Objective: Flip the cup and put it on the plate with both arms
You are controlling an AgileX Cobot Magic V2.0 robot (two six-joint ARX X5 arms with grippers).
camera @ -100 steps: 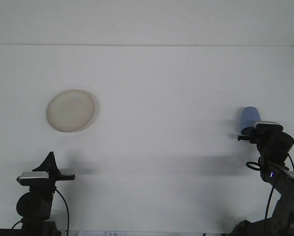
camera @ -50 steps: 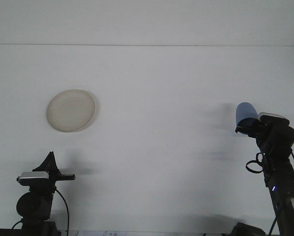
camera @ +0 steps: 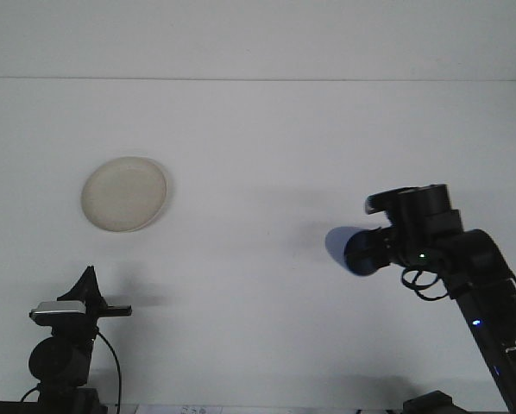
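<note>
A cream plate (camera: 124, 193) lies on the white table at the left. My right gripper (camera: 374, 248) is shut on the blue cup (camera: 358, 257) and holds it off the table at the centre right. The cup is tilted and points left, and its shadow falls on the table just beside it. My left gripper (camera: 89, 286) rests low at the front left, below the plate and well apart from it, with nothing in it.
The white table (camera: 258, 155) ends at a far edge along the back wall. A wide stretch of bare table lies between the plate and the cup. Cables hang off both arms.
My right arm has lifted the blue cup from the far right, carried it left toward the centre and tilted it. The left arm and plate have not moved.
</note>
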